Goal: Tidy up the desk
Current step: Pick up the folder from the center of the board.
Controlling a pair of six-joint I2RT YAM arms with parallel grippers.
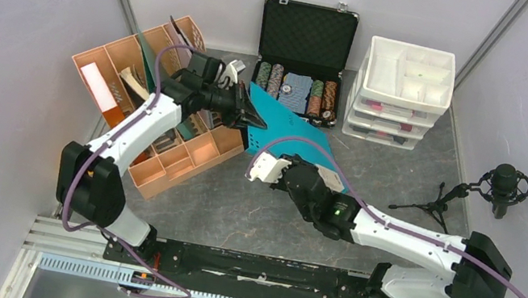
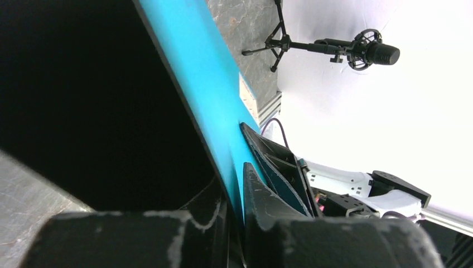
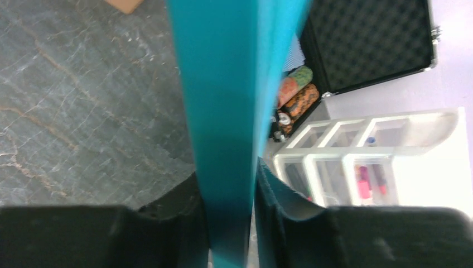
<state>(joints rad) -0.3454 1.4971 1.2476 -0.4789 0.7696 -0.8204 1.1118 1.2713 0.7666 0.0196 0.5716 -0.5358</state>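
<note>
A teal book (image 1: pixel 292 133) hangs tilted above the desk (image 1: pixel 248 220), held at two places. My left gripper (image 1: pixel 257 121) is shut on its left edge, beside the orange organizer. In the left wrist view the teal book (image 2: pixel 206 84) runs up from between the left gripper's (image 2: pixel 241 190) black fingers. My right gripper (image 1: pixel 313 166) reaches in from the near right. In the right wrist view both fingers of the right gripper (image 3: pixel 231 223) press against the teal book (image 3: pixel 223 84). The dark stone-patterned desk (image 3: pixel 83 111) lies below.
An orange compartment organizer (image 1: pixel 182 176) with papers stands at the left. At the back, an open black case (image 1: pixel 306 38) holds rows of chips. A white drawer unit (image 1: pixel 402 91) stands to its right. A microphone on a tripod (image 1: pixel 504 187) stands at the far right.
</note>
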